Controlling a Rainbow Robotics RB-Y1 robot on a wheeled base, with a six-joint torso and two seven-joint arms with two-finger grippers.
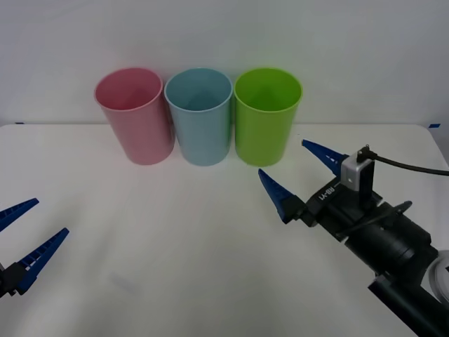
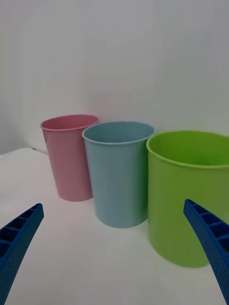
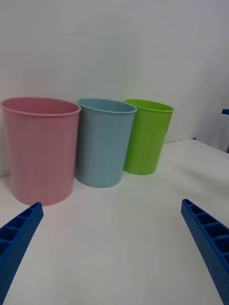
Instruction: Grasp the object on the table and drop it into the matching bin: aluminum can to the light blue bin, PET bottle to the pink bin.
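Note:
The object, the aluminum can, is out of view, and so is any PET bottle. Three bins stand in a row at the back of the white table point(image 1: 175, 246): the pink bin point(image 1: 137, 123) point(image 2: 70, 162) point(image 3: 40, 147) on the left and the light blue bin point(image 1: 202, 123) point(image 2: 119, 176) point(image 3: 102, 143) in the middle. My right gripper point(image 1: 281, 157) point(image 2: 113, 204) hangs open just in front of the lime green cup, nothing between its fingers. My left gripper point(image 1: 51, 216) point(image 3: 112, 203) is open and empty at the table's near left.
A lime green cup point(image 1: 265, 119) point(image 2: 188, 200) point(image 3: 147, 138) stands at the right end of the row, touching the light blue bin. A plain white wall rises behind the bins. The right arm's black wrist and cable point(image 1: 379, 225) reach over the table's right side.

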